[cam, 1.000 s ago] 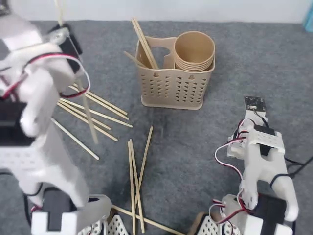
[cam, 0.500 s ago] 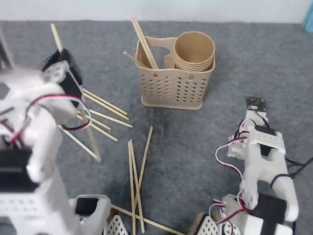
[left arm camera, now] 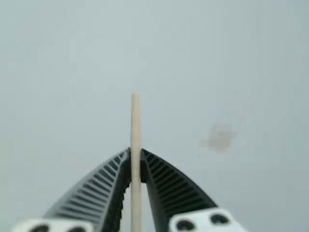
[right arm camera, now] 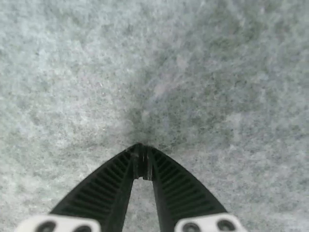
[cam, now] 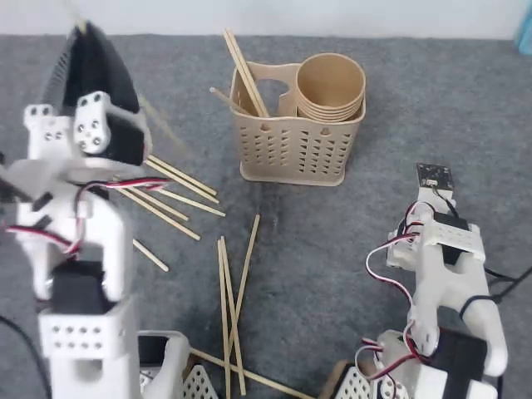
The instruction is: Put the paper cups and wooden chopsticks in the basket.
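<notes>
The beige slotted basket (cam: 291,145) stands at the back of the grey mat, holding a stack of paper cups (cam: 331,83) and a few wooden chopsticks (cam: 243,66). My left gripper (left arm camera: 135,152) is raised high and faces a pale wall, shut on one chopstick (left arm camera: 135,125) that sticks out past its tips. In the high view that gripper (cam: 86,37) is at the far left, left of the basket. My right gripper (right arm camera: 141,147) is shut on nothing, close above bare mat.
Loose chopsticks lie fanned on the mat (cam: 174,187) beside the left arm, and more lie in front of the basket (cam: 230,291). One rests by the arm bases (cam: 249,376). The right arm (cam: 445,258) sits folded at the front right.
The left arm has swung upward and back with the chopstick, lifting it clear of the mat. The right arm has not moved.
</notes>
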Tool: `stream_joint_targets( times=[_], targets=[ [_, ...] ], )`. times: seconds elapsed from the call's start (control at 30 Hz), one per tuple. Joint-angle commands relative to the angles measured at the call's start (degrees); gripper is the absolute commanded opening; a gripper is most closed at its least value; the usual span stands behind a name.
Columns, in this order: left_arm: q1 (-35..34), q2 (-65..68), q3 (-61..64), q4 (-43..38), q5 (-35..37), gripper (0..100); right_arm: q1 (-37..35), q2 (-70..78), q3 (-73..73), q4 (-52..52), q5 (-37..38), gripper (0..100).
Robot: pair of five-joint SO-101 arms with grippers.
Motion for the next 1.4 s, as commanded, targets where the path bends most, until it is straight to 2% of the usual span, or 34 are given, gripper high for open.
stream_joint_targets(
  times=[0.0,0.13,0.27,0.43,0.6,0.73,0.9,1.13,1.37],
  targets=[
    [5.8,-0.88,2.68,-16.62,1.05,1,0.75,-2.07,-0.09,-0.4,0.79,1.6],
    [14.95,1.58,2.77,-16.62,0.88,1,0.84,-2.07,-0.09,-0.4,0.79,1.6],
    [18.11,9.32,-0.84,-16.7,-3.78,1,0.84,-2.07,-0.09,-0.4,0.79,1.6],
    [17.76,22.77,-8.31,-17.32,-7.74,1,0.57,-2.07,-0.09,-0.4,0.79,1.6],
    [17.67,32.88,-13.23,-25.41,-7.74,1,0.57,-2.07,-0.09,-0.48,0.88,1.6],
    [17.67,37.89,-14.81,-25.49,-7.74,1,0.57,-2.07,-0.09,-0.48,2.9,1.6],
    [16.35,39.91,-12.09,-25.76,-7.74,1,0.48,-2.07,-0.09,-0.48,3.08,1.6],
    [14.07,40.18,-4.62,-36.84,-7.65,1,0.48,-2.07,-0.09,-0.48,3.08,1.6],
    [13.98,36.66,2.51,-37.01,-7.47,1,0.48,-2.07,-0.09,-0.48,2.81,1.6]
  ],
)
